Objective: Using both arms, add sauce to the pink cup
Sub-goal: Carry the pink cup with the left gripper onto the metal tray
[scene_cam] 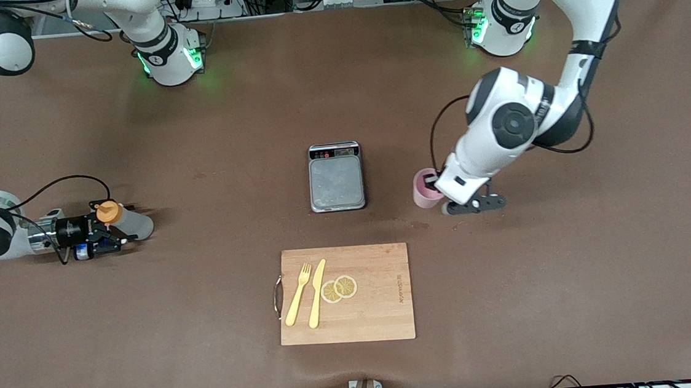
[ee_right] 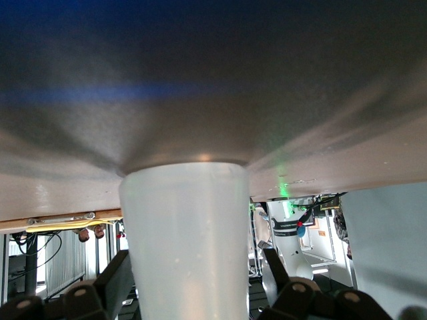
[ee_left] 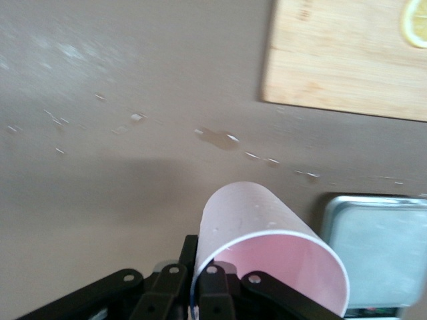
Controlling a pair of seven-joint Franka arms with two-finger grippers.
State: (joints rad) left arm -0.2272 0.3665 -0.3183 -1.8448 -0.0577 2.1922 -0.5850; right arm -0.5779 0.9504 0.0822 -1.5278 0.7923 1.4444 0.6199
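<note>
The brown surface point(scene_cam: 574, 274) has wide bare stretches around both arms; only the middle strip is occupied.

The right gripper point(scene_cam: 115, 232) sits low at the right arm's end of the surface, its jaws pinching the one sauce bottle point(scene_cam: 132, 223), which lies on its side between them with the orange cap point(scene_cam: 108, 211) by the gripper body. In the right wrist view the translucent bottle body point(ee_right: 190, 240) runs out from between the two fingers point(ee_right: 110, 283). How much sauce it holds cannot be told.

The left gripper point(scene_cam: 440, 188) holds the one pink cup point(scene_cam: 424, 189) up off the surface, toward the left arm's end, just beside the scale point(scene_cam: 336, 176) with a gap between them. The jaws are closed on the cup's rim; in the left wrist view a finger point(ee_left: 217, 283) rests against the cup's wall point(ee_left: 250, 217), and the part of the inside that shows point(ee_left: 287, 267) is bare pink.

One scale stands near the cup, its plate point(ee_left: 380, 247) carrying nothing. One wooden cutting board point(scene_cam: 379, 314) lies nearer the front camera than the scale, bearing one yellow fork point(scene_cam: 298, 295), one yellow knife point(scene_cam: 317, 293) and two lemon slices point(scene_cam: 339, 288).
</note>
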